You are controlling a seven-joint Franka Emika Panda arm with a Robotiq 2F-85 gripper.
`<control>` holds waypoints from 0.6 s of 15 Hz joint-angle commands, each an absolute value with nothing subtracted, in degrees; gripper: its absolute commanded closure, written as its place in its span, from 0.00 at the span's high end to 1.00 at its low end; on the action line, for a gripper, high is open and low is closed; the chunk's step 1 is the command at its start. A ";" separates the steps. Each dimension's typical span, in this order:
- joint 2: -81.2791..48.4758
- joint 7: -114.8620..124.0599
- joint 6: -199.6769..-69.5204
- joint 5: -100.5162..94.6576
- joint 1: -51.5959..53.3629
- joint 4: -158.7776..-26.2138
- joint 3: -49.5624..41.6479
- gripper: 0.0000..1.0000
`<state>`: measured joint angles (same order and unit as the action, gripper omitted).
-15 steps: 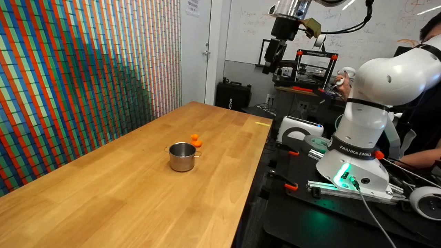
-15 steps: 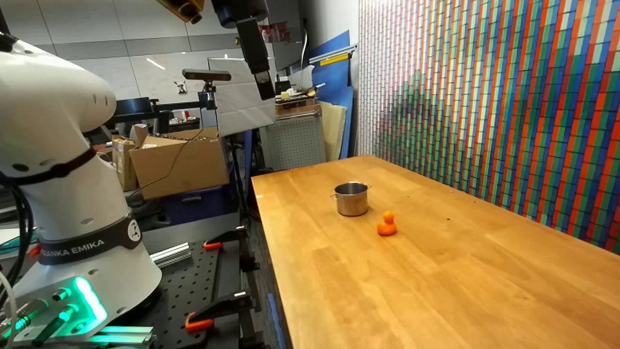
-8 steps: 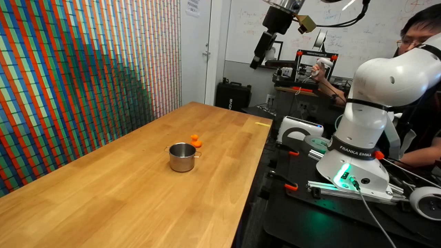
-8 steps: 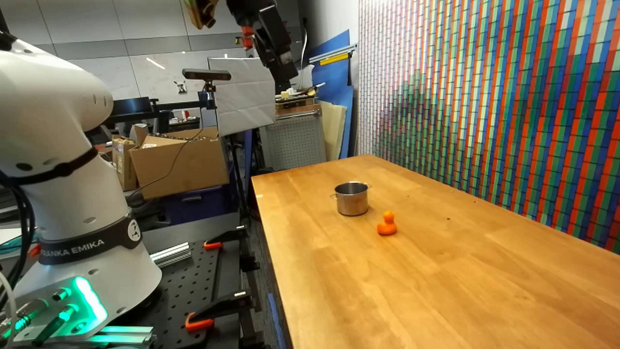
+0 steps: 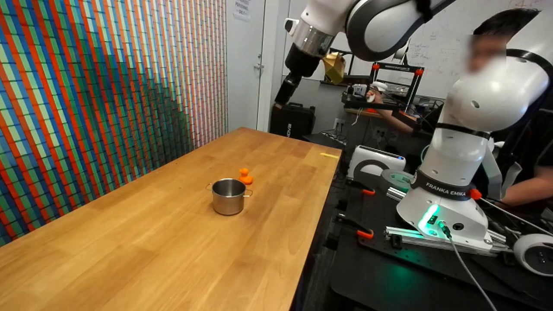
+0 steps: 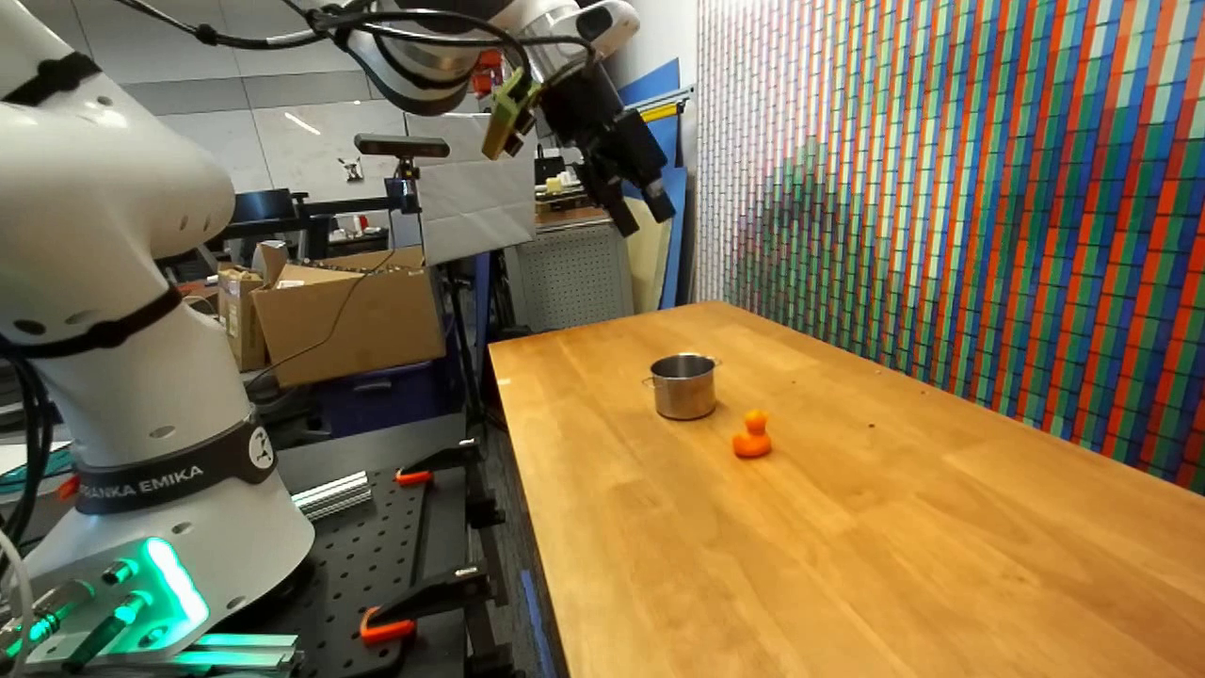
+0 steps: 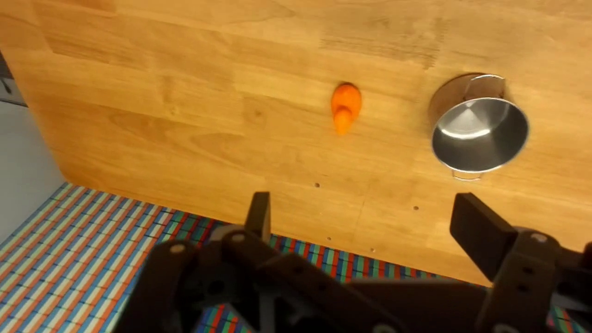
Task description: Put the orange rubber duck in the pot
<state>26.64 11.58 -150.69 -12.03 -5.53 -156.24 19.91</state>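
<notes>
The orange rubber duck (image 5: 245, 178) stands upright on the wooden table, close beside the pot (image 5: 228, 203) but apart from it. The pot is silver, open at the top, with thin wire handles, and looks empty inside. Both also show in an exterior view, the duck (image 6: 752, 443) nearer that camera than the pot (image 6: 684, 391). In the wrist view the duck (image 7: 347, 101) is at upper middle and the pot (image 7: 481, 134) at upper right. My gripper (image 6: 644, 215) is high above the table, tilted. In the wrist view its fingers (image 7: 363, 208) are wide apart with nothing between them.
The wooden table (image 5: 173, 242) runs along a wall of coloured tiles (image 6: 988, 207). Black clamps with orange ends (image 5: 365, 233) stand at the table's robot side. A person sits behind the arm. A cardboard box (image 6: 348, 320) stands beyond the robot.
My arm has reached further out toward the table and its gripper has swung toward the tiled wall, coming lower by now. The duck and the pot have not moved.
</notes>
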 commanded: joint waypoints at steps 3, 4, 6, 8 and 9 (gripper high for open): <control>6.74 21.69 -151.44 -22.20 -11.72 -145.04 17.87 1.00; 3.87 22.79 -151.54 -22.79 -11.05 -143.84 16.51 1.00; -1.78 24.43 -151.93 -22.05 -8.67 -141.56 13.47 1.00; -6.83 25.88 -152.46 -21.68 -6.07 -139.39 10.55 1.00; -9.28 27.13 -152.93 -22.41 -4.51 -138.18 9.01 1.00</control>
